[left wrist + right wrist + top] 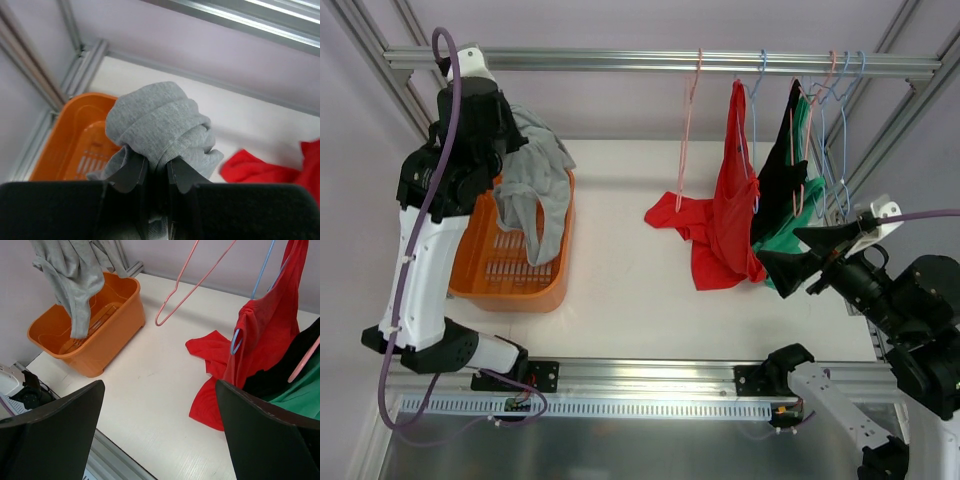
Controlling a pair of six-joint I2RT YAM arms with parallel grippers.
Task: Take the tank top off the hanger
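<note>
Left pincer [156, 172] clamped on tank top [160, 125], high over basket [520, 297]; right pincer [160, 390] spread apart.

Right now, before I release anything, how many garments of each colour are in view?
Grey tank top: 1
Red garment: 1
Black garment: 1
Green garment: 1
Total: 4

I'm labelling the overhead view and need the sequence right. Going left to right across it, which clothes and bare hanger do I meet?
Grey tank top → bare pink hanger → red garment → black garment.
</note>
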